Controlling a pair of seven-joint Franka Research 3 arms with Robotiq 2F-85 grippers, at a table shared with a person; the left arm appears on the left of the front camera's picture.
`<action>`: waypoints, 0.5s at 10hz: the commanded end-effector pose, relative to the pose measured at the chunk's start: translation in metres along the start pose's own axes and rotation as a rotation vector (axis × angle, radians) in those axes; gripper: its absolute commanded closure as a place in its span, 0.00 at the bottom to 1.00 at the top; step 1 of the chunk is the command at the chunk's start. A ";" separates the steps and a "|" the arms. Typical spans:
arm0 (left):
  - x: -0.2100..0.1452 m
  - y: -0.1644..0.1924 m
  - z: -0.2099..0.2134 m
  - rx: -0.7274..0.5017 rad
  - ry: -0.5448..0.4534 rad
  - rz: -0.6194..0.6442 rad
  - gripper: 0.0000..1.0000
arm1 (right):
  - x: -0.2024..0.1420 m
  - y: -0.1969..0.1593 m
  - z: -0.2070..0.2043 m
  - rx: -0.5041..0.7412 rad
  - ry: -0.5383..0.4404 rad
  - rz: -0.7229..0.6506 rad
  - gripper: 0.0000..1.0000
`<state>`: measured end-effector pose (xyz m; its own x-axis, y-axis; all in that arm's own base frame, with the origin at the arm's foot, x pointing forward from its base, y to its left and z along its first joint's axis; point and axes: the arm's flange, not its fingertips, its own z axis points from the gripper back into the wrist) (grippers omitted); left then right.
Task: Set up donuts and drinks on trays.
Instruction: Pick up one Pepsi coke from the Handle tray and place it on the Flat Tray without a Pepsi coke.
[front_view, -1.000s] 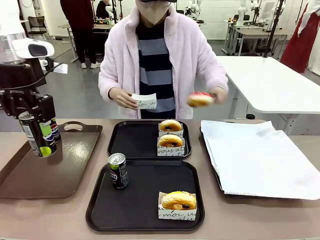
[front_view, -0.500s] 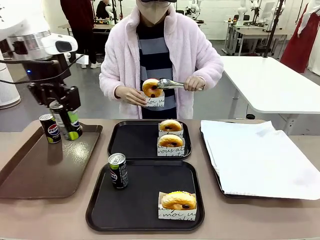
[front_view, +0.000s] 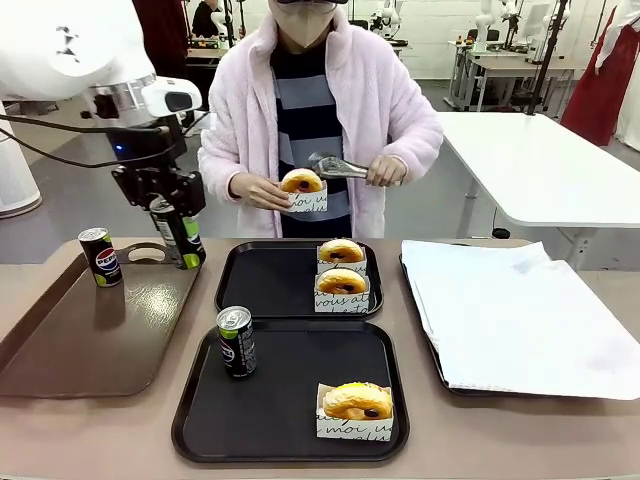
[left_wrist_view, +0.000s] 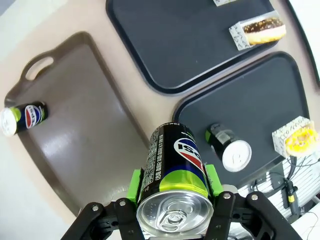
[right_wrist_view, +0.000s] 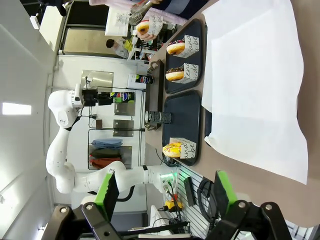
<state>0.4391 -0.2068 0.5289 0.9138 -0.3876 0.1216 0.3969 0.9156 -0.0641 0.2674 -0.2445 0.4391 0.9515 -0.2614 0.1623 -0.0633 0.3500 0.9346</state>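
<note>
One can (left_wrist_view: 172, 165) clamped in left fingers (left_wrist_view: 134, 185), airborne | right fingers (right_wrist_view: 222, 189) wide, empty

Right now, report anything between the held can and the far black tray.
Nothing visible does. The left pincer holds the can above the brown tray's far right corner, and the far black tray's left half lies bare beside it. Its two donuts sit along its right side, off that path.
</note>
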 end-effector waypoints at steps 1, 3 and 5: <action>0.018 0.001 -0.009 -0.019 -0.014 0.035 0.42 | 0.001 0.000 0.000 0.014 -0.004 0.008 0.00; 0.013 0.007 -0.009 -0.073 0.046 0.025 0.42 | 0.001 0.000 0.000 0.014 -0.004 0.008 0.00; -0.059 0.009 0.018 -0.050 0.116 -0.021 0.42 | 0.001 0.000 0.000 0.014 -0.004 0.008 0.00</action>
<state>0.4311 -0.1969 0.5179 0.9235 -0.3831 0.0193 0.3827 0.9172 -0.1108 0.2675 -0.2444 0.4390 0.9516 -0.2612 0.1618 -0.0629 0.3498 0.9347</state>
